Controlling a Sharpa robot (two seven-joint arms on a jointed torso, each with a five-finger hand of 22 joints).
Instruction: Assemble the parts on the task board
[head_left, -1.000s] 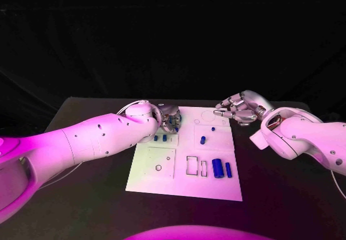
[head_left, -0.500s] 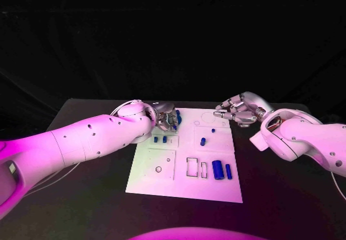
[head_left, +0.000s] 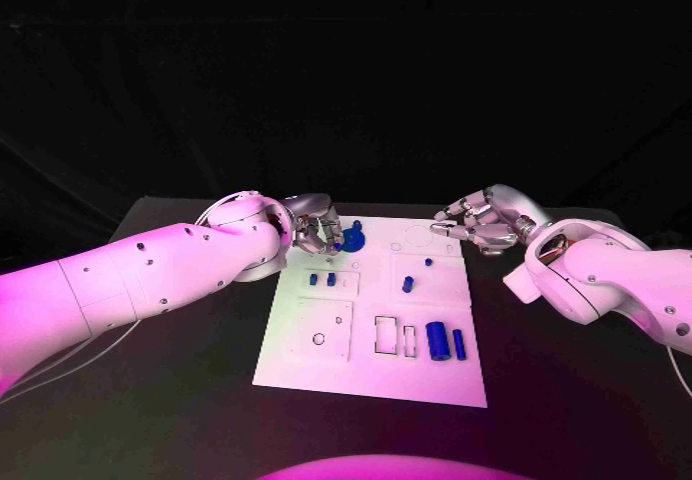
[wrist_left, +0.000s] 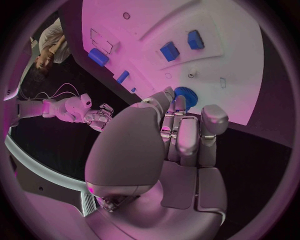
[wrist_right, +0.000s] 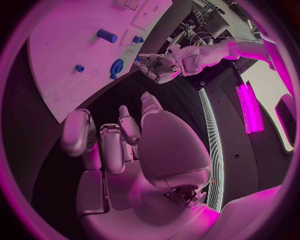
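The board (head_left: 368, 375) lies flat mid-table, a white plate cut with shallow recesses. Near its right-front corner two blue bars (head_left: 436, 337) lie side by side, just beside an outlined rectangular slot (head_left: 384, 332). Further back, a small blue peg (head_left: 407, 282) sits in a square recess, and two short blue blocks (head_left: 330, 279) sit in the recess to its left. A round blue gear (head_left: 353, 240) rests at the board's far-left corner.

The left hand (head_left: 315, 232) is right over that corner, fingers (wrist_left: 187, 135) held close together and curled downward, their tips at the gear's edge; in the left wrist view the gear pokes out just past the fingertips. Whether they actually pinch it or only touch it, I can't tell — the fingers cover the contact.

The right hand (head_left: 483, 222) hangs off the board's far-right corner, apart from every part, fingers (wrist_right: 103, 145) curled in loosely with nothing between them. The board's circular outlines by that hand are faint and hard to read.
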